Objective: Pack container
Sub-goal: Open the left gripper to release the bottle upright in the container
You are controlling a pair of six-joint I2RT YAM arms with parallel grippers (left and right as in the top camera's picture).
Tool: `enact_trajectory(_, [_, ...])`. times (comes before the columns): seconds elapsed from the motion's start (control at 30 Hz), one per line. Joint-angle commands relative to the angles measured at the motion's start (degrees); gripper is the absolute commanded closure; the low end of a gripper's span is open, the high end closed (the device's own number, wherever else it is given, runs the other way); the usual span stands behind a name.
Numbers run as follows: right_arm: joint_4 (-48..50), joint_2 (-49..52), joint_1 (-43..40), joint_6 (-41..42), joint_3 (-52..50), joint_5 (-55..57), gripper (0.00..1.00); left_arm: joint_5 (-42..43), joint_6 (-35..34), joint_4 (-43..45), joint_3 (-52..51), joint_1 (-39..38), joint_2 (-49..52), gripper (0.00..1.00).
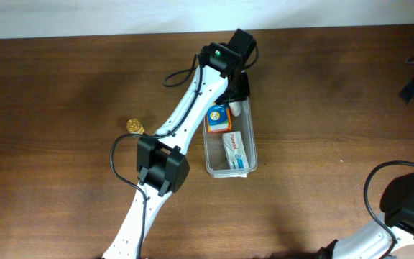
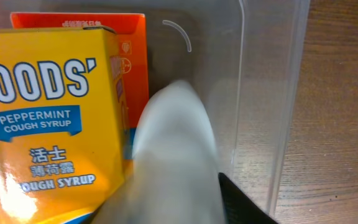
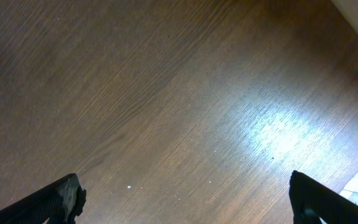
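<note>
Status: left gripper (image 1: 236, 103) is down in the far end of the long clear plastic rectangular container (image 1: 215, 155), which sits mid-table with its long axis pointing away from the robot. Blurred white rounded item (image 2: 173, 155) fills the wrist view right at the fingers, slotted between the yellow Woods' peppermint cough syrup carton (image 2: 48, 112) and the container's right wall. That looks like the only free gap at that end, hence the steep reach. Can't tell whether the jaws grip the white item or are clear of it; only one dark finger (image 2: 244, 208) shows. Flat white-and-blue long box (image 1: 234, 149) takes the near half of the container. Right gripper (image 3: 185, 208) is parked wide open over bare brown wooden table (image 3: 166, 93), holding nothing, out of the way. Small gold round object (image 1: 134, 126) lies on the table well left of the container, possibly next to pack.
</note>
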Motion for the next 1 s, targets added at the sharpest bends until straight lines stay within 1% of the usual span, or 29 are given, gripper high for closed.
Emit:
enact_trajectory(0.0, [0.17, -0.2, -0.07, 0.66, -0.22, 0.13, 0.02, 0.35, -0.07, 0.07, 0.13, -0.28, -0.26, 0.59])
enact_trajectory(0.6, [0.17, -0.2, -0.07, 0.66, -0.2, 0.13, 0.02, 1.49, -0.04, 0.92, 0.44, -0.28, -0.28, 0.59])
enact_trajectory(0.97, [0.17, -0.2, -0.07, 0.66, -0.22, 0.13, 0.02, 1.44, 1.27, 0.92, 5.79, 0.0, -0.28, 0.58])
